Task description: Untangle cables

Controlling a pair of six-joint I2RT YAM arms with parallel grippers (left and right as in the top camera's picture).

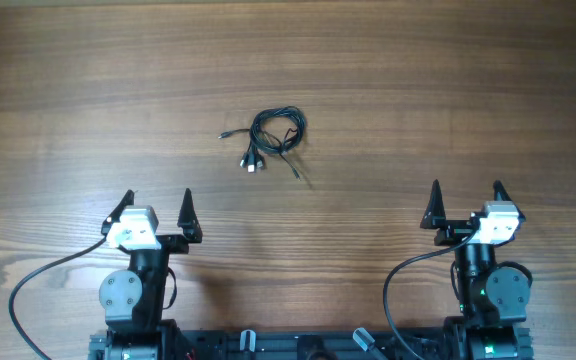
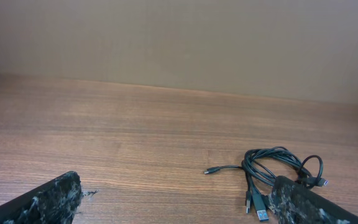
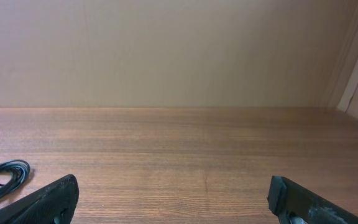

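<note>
The cables (image 1: 273, 135) lie as one small tangled black bundle on the wooden table, centre and a little far, with plug ends sticking out to the left and down. In the left wrist view the cables (image 2: 272, 168) sit at lower right, partly behind the right finger. In the right wrist view a loop of the cables (image 3: 2, 177) shows at the far left edge. My left gripper (image 1: 157, 207) is open and empty, near and left of the bundle. My right gripper (image 1: 465, 196) is open and empty, near and right of it.
Thicker black wires (image 1: 43, 275) run from the arm bases at the near edge of the table (image 1: 448, 80). A plain beige wall (image 3: 166, 50) stands behind the far table edge.
</note>
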